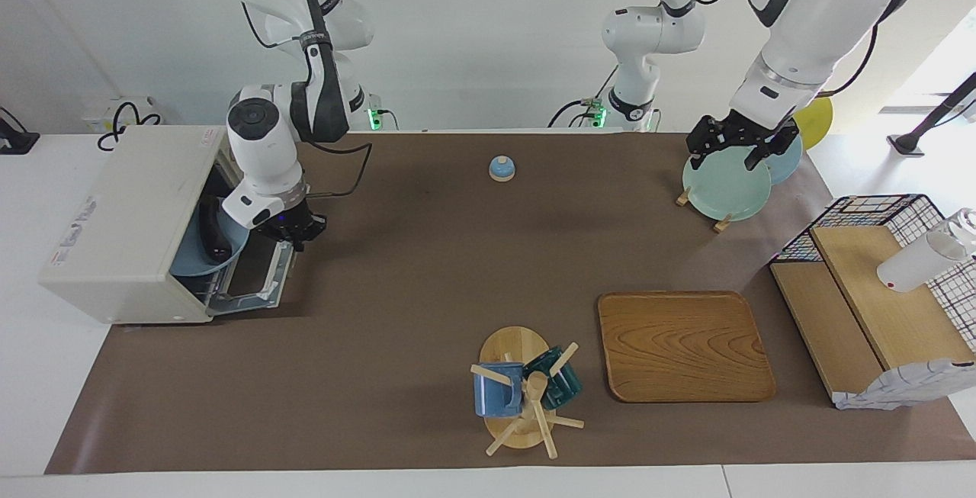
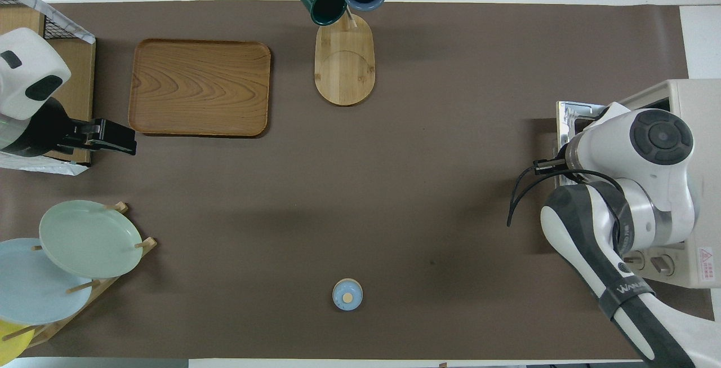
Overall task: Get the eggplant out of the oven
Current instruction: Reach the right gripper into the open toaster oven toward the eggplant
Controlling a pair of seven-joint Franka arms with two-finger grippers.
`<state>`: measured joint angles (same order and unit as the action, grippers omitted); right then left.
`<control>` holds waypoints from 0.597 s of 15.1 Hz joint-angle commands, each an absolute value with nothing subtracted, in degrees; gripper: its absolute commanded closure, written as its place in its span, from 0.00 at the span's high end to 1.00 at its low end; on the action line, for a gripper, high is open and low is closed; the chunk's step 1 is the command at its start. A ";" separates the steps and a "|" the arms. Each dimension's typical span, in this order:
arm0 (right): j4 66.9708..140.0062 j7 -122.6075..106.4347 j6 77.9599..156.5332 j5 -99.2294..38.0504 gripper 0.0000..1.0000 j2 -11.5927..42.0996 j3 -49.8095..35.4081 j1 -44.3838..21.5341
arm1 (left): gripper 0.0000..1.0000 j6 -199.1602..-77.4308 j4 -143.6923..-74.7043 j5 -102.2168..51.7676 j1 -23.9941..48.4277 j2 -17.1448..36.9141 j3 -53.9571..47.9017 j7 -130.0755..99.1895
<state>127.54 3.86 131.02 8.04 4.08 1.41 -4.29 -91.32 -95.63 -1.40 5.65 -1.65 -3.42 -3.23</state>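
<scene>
Right end effector [image 1: 293, 232], finger state unclear, is hovering at the open cream-white boxy toaster oven [image 1: 130, 223] where the glossy dark eggplant [image 1: 212, 227] is lying on a blue plate [image 1: 200, 263]; left end effector [image 1: 741, 146], fingers spread, is waiting beside the plate rack [image 1: 701, 207].

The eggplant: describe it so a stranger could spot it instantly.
Find the cream-white oven at the right arm's end of the table, its door dropped open. Inside its mouth sits a blue plate, with the right tool just in front of it. The eggplant is the slim, glossy, near-black shape lying on that plate, the only dark thing there.
</scene>
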 commanded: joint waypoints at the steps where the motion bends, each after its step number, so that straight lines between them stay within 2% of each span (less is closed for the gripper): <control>1: 127.27 3.69 133.06 7.30 0.00 6.24 2.72 -2.99 | 1.00 -91.41 -95.71 -0.79 5.36 -2.02 -3.52 -2.90; 9: 130.16 7.99 135.96 6.33 0.00 5.89 2.64 -4.83 | 1.00 -91.32 -95.71 -0.79 5.36 -2.11 -3.52 -2.90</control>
